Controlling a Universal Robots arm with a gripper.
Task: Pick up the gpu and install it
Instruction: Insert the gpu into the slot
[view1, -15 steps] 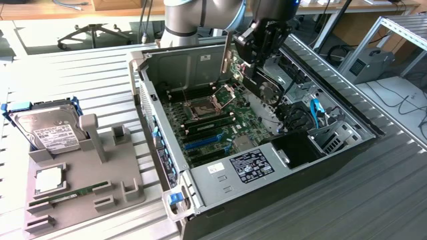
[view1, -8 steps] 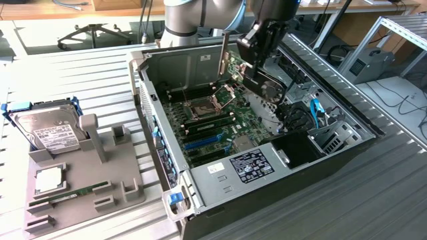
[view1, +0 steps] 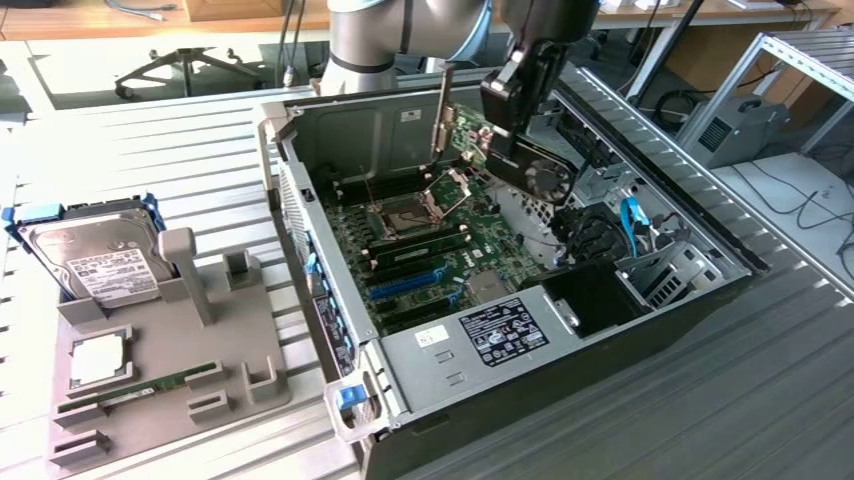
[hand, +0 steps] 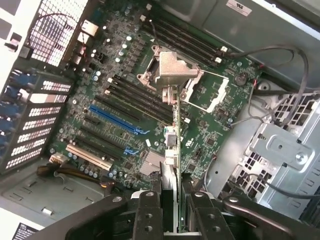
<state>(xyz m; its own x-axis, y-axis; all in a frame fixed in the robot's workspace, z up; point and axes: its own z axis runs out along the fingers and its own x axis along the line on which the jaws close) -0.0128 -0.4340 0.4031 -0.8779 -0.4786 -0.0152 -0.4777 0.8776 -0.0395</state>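
One gpu (view1: 545, 172) hangs on edge, tilted, over the far part of the one motherboard (view1: 447, 245) inside the one open case (view1: 441, 375). The gripper (hand: 174, 202) clamps it. The arm (view1: 387, 35) points down from the far side. One hard drive (view1: 100, 262) stands at the exterior view's left.

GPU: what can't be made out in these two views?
- GPU fan face: wrist view, card seen edge-on.
- Its middle: exterior view, covered by the jaws.
- Motherboard strip under the card: wrist view, hidden by card.
- Hard drive label print: exterior view, too small.
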